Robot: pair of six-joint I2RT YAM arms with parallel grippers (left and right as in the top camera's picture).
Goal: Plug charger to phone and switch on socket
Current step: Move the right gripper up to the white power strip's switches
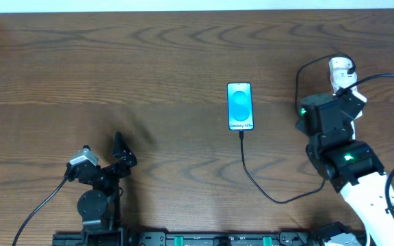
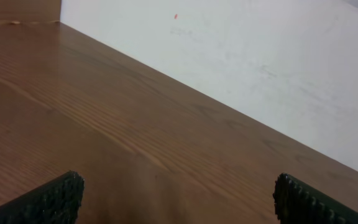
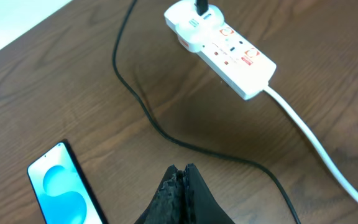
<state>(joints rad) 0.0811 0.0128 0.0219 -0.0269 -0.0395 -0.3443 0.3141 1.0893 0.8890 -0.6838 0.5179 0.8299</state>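
Overhead view: your table (image 1: pixel 115 68) carries everything. Your right arm (image 1: pixel 351 164) reaches toward the socket (image 3: pixel 229 50) at the table's right side. The right jaws are pressed together above the wood, touching neither the phone (image 1: pixel 240 106) nor the socket. Your left arm (image 1: pixel 94 188) sits at the near left, the left jaws wide apart. The phone lies face up near centre. The charger (image 1: pixel 252 178) runs from the phone's lower edge to its white plug head, seated in the socket.
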